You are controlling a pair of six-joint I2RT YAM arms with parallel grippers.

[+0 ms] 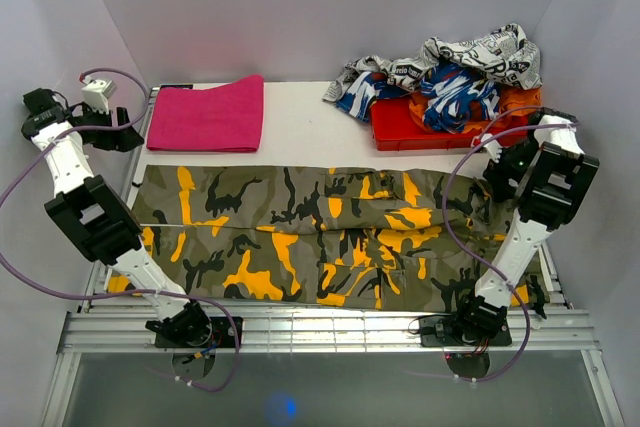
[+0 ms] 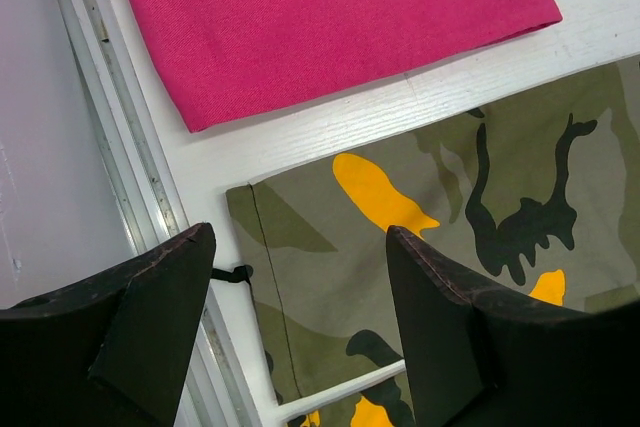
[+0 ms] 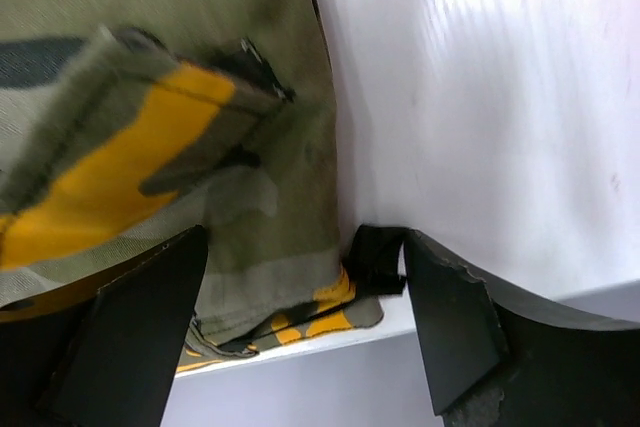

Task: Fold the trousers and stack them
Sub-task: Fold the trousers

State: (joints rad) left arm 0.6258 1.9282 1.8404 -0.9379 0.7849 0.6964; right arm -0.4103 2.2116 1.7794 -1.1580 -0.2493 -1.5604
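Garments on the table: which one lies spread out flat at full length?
The camouflage trousers; the pink cloth is folded, and the patterned garments lie crumpled in a heap.

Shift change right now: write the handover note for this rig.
Left gripper: open, over the far leg's hem corner of the trousers, on the left.
Right gripper: open, over their right end.
Trousers lie flat across the table, legs side by side.
Done: spread out.
Left to do: grip, fold, stack.
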